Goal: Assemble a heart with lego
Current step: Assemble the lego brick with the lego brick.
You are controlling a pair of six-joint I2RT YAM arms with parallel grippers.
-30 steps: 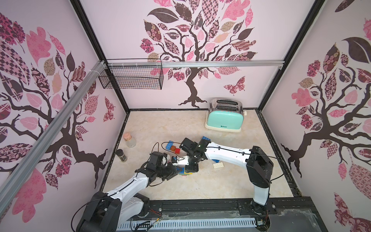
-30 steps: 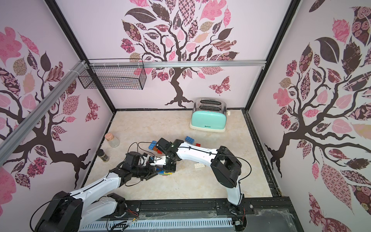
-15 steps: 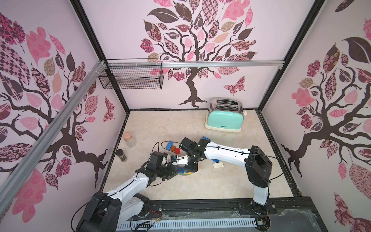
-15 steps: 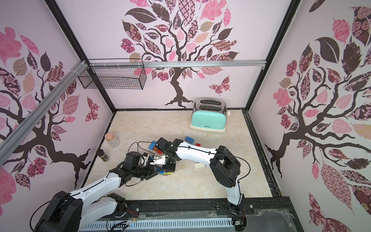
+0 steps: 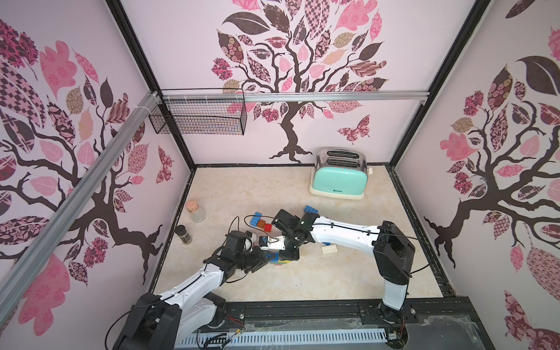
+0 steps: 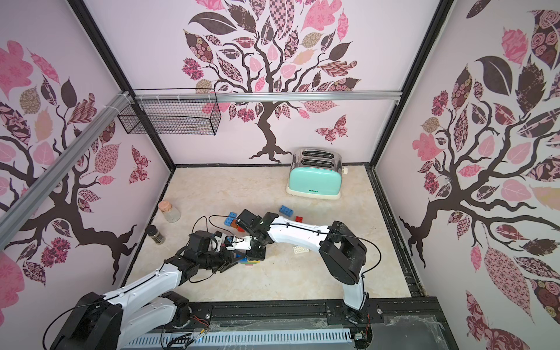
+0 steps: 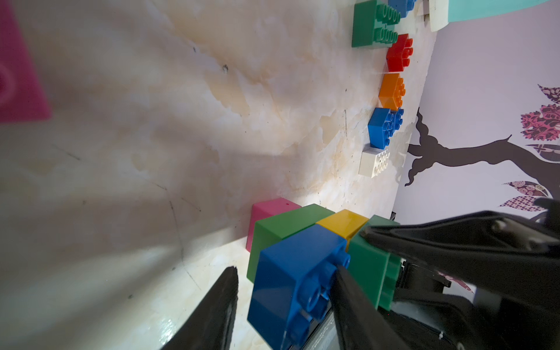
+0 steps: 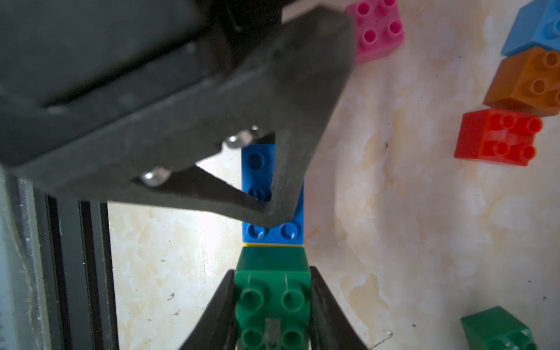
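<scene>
- Green brick (image 8: 272,291) on your stack: R gripper (image 8: 272,269) is clamped on it, a finger on each side.
- You see my L one?
- L gripper (image 7: 286,268) has its jaws apart round the blue brick (image 7: 288,300). One finger (image 7: 351,291) lies on the studs, the other's just clear of the side.
- Where's the build?
- Stack (image 5: 280,261) sits on the marble-look table (image 5: 242,188), front-centre, btwn your two arms. A second green brick (image 7: 281,227) and a pink brick (image 7: 269,209) are under blue. A yellow brick (image 7: 342,222) shows btwn blue and the held green.
- Spares?
- Red brick (image 8: 497,136) and orange brick (image 8: 527,81) are side by side nearby. Loose pink brick (image 8: 378,27) is near the stack, and the white brick (image 5: 330,249) is beside your R forearm. Toaster (image 5: 339,181) is well apart at the back.
</scene>
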